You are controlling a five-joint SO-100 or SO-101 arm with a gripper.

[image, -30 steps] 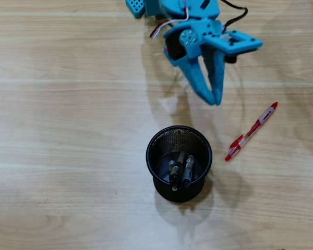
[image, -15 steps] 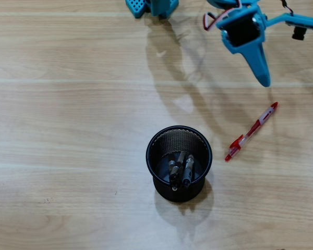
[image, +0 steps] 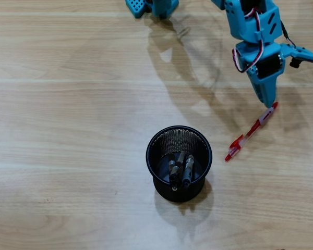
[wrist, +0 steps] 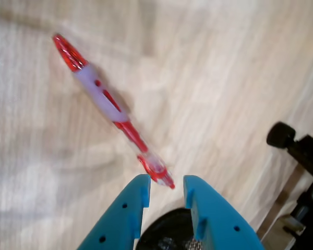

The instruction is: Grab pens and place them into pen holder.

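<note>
A red-and-clear pen (image: pixel 250 132) lies slanted on the wooden table, right of the pen holder (image: pixel 148 151), a black wire-mesh cup. Black pens (image: pixel 180 167) stand inside the cup. My blue gripper (image: pixel 269 103) points down at the pen's upper right end. In the wrist view the red pen (wrist: pixel 107 99) runs from the upper left to just ahead of my gripper (wrist: pixel 166 179). The jaws are open by a narrow gap with nothing between them. The pen holder (wrist: pixel 164 232) shows dark below the fingers.
The blue arm base (image: pixel 151 6) sits at the table's top edge in the overhead view. In the wrist view a black stand (wrist: pixel 297 151) is off the table's edge at the right. Bare wood surrounds the cup.
The arm has swung from above the cup over to the right, then come down toward the red pen's upper end. Pen and cup have not moved.
</note>
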